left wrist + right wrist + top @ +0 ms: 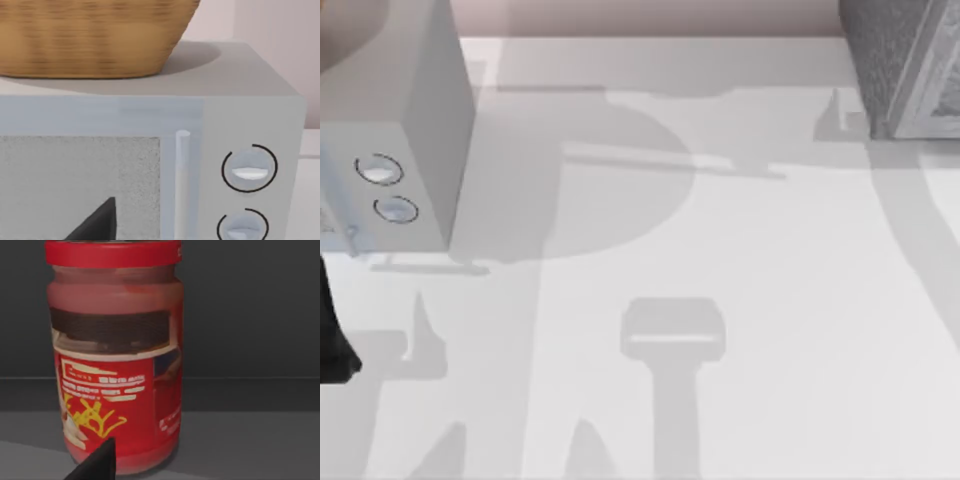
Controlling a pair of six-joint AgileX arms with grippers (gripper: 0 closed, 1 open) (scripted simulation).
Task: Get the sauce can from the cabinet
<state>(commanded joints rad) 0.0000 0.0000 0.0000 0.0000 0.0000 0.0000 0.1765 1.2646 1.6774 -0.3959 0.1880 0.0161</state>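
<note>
So the right arm is reaching into the big dark grey speckled cabinet (895, 70) at the table's far right corner, and its wrist camera sits right in front of the sauce can (116, 355), a red-lidded, red-labelled container standing upright on the dark shelf. One dark fingertip (97, 462) pokes in low, just short of the can; can't tell whether the fingers are open. I'd say this is the approach step: next it needs to straddle the can and close. The left arm is parked facing the pale grey two-dial box (250, 170) with a wicker basket (90, 35) on top, fingers can't tell either.
</note>
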